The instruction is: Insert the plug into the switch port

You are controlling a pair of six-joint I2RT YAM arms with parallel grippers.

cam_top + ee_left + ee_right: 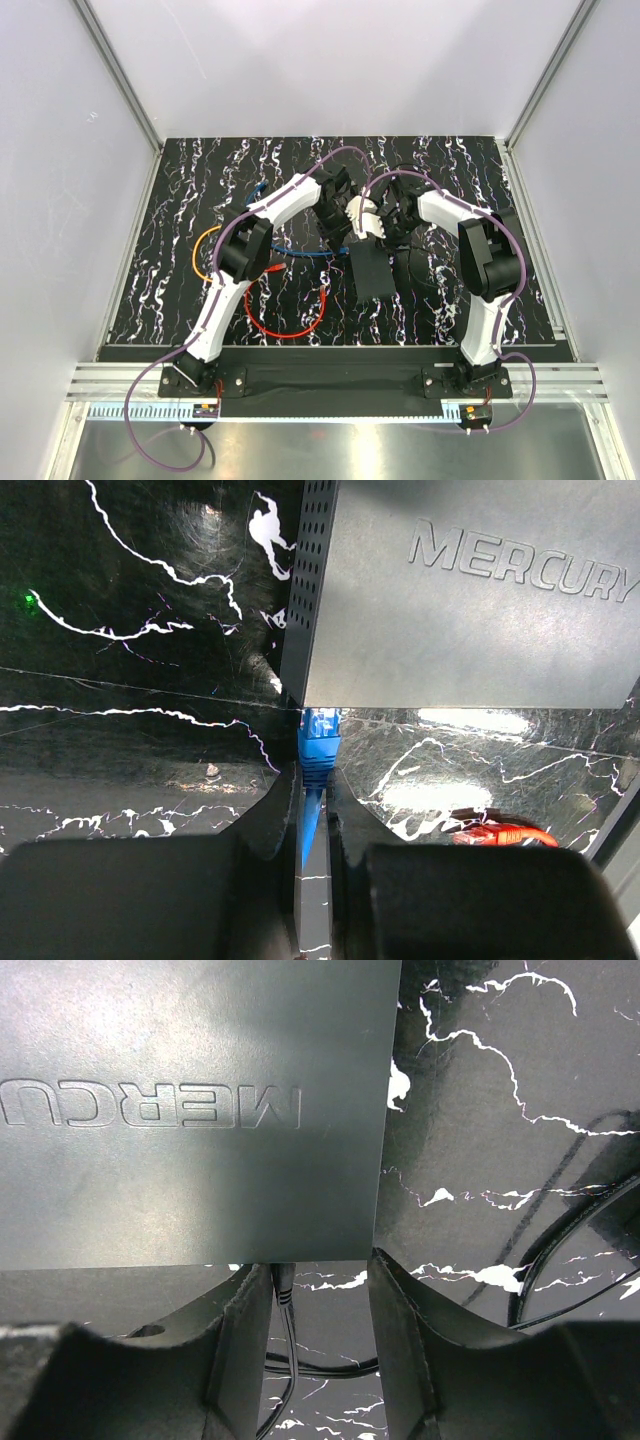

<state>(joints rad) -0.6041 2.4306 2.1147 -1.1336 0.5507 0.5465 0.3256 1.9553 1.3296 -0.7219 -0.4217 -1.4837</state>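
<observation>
The switch [470, 600] is a flat matte black box with raised lettering, lying on the marbled table [180, 200]. My left gripper [314, 780] is shut on the blue plug [320, 742]. The plug's front end meets the box's left edge at its far corner. The switch port itself is hidden under that edge. From above, the switch [373, 272] lies just near of both grippers, the left gripper [338, 225] beside the right gripper [380, 232]. My right gripper [318, 1300] is open at the switch [190, 1110] edge, straddling a thin black cord [285, 1295] plugged into it.
A red plug [500, 835] lies left of the left gripper, and its red cable [285, 325] loops toward the front. A blue cable [300, 250] and an orange cable [203, 250] curve on the left half. Black cords [560, 1220] lie right of the switch. White walls enclose the table.
</observation>
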